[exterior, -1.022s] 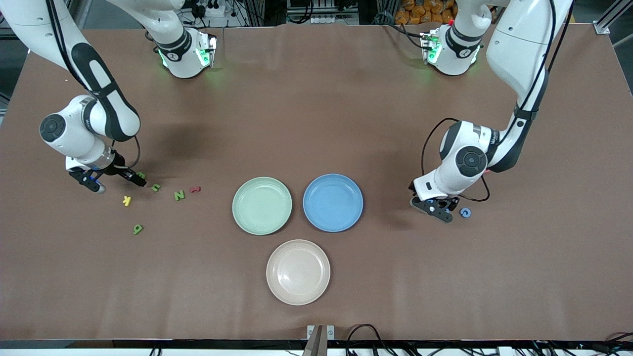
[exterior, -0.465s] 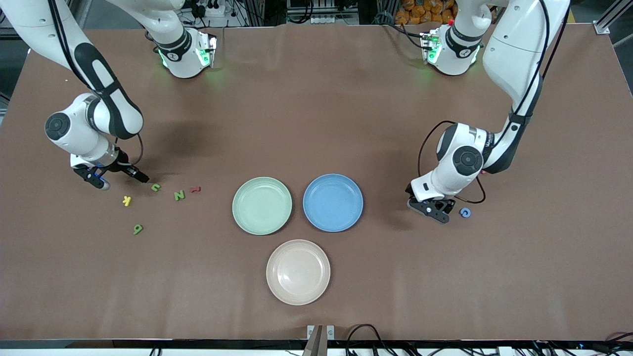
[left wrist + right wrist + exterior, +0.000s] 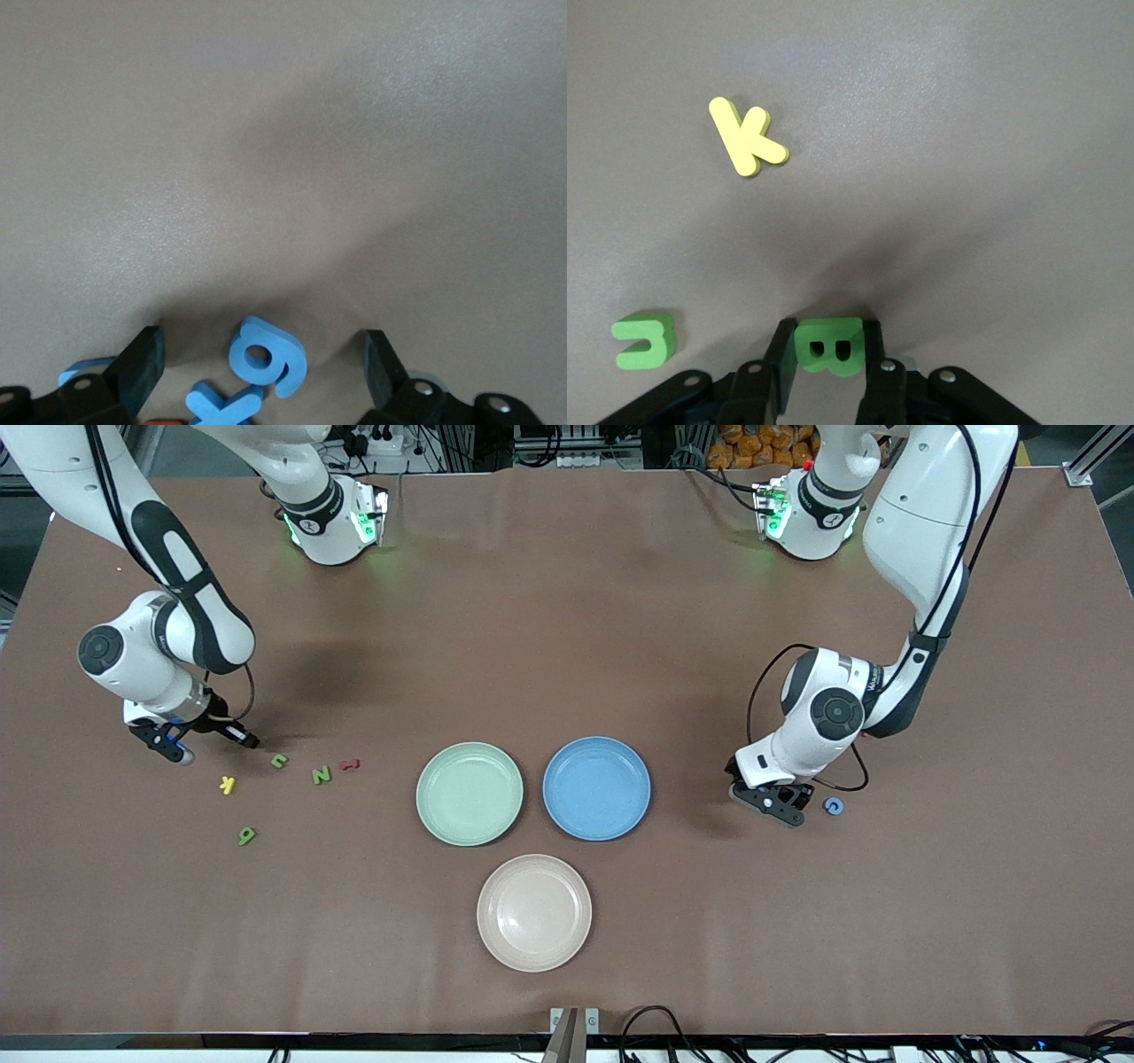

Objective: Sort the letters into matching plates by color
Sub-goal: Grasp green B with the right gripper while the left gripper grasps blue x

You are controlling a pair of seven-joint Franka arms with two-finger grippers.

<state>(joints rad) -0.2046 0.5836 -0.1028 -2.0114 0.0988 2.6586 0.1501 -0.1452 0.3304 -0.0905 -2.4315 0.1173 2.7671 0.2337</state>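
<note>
My right gripper is shut on a green letter B, low over the table at the right arm's end. Beside it lie a yellow K, a green 3 shape, a green N, a red letter and a green 9. My left gripper is open and low, its fingers straddling a blue 9 with a blue X beside it. A blue ring-shaped letter lies next to it. The green plate and blue plate sit empty mid-table.
A cream-beige plate lies nearer the front camera than the two coloured plates. The right wrist view also shows the yellow K and the green 3 shape close to my held letter.
My right gripper has shut on the green B and moved slightly lower beside the other letters. My left gripper has edged a little toward the plates, still open.
</note>
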